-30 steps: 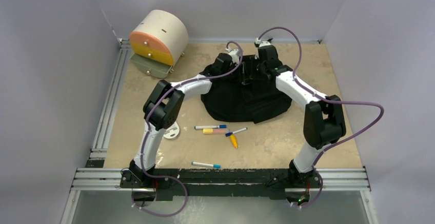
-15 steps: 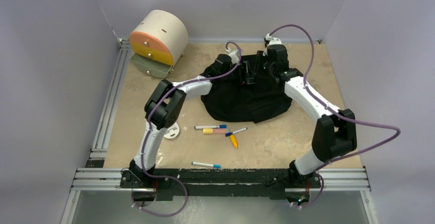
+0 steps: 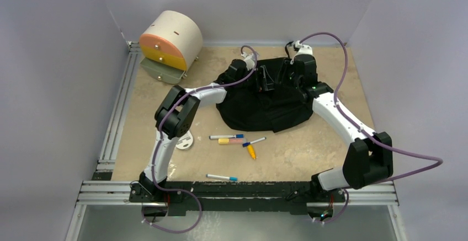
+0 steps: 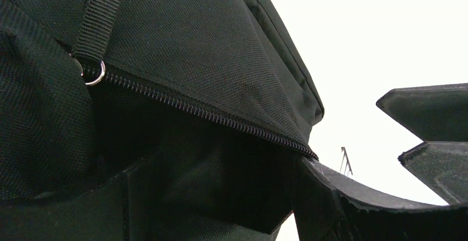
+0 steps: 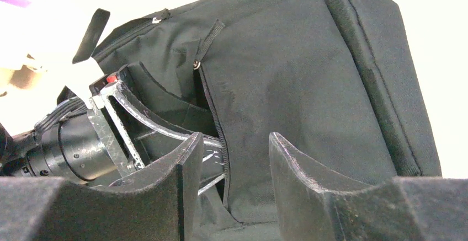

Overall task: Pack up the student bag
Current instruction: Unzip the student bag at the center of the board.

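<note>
The student bag [image 3: 259, 108], a soft black backpack, lies at the back middle of the table with its zipper [image 4: 209, 114] parted. My left gripper [image 3: 264, 80] is open, and its fingers [image 5: 124, 114] reach into the zipper opening and spread it. In the left wrist view the left gripper [image 4: 215, 188] has dark bag lining between its jaws. My right gripper [image 3: 282, 75] hangs just right of it over the bag's top. It is open [image 5: 232, 147] with nothing between its fingers, facing the zipper edge [image 5: 218, 130].
Several markers [image 3: 226, 137] and a yellow pen [image 3: 251, 152] lie in front of the bag. Another marker [image 3: 222, 177] lies near the front rail. A cream-and-orange drawer box [image 3: 168, 39] stands at the back left. A white disc [image 3: 185, 140] sits by the left arm.
My right gripper has opened and risen over the bag, its elbow swinging outward. My left gripper has opened wider inside the zipper opening.
</note>
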`<move>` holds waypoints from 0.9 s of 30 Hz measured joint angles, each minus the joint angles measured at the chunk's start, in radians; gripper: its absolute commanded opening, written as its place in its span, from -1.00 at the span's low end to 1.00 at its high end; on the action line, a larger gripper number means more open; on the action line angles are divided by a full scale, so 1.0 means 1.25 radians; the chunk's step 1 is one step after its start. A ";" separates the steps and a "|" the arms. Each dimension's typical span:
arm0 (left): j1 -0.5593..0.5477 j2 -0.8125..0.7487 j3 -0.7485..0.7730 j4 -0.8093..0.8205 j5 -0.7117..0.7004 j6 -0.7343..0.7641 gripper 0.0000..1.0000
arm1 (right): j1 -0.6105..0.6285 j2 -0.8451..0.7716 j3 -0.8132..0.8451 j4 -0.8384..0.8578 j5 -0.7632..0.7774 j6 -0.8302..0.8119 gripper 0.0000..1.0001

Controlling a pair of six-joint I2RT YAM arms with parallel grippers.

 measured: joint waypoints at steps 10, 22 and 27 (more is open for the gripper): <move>0.002 -0.033 0.000 -0.071 -0.004 0.024 0.09 | -0.001 0.000 0.000 0.002 0.004 0.001 0.03; 0.004 -0.088 0.000 -0.178 -0.054 0.106 -0.10 | -0.002 0.000 -0.011 0.002 0.004 0.001 0.05; 0.005 -0.119 -0.003 -0.209 -0.087 0.140 -0.15 | -0.002 0.000 -0.013 0.002 -0.002 -0.002 0.20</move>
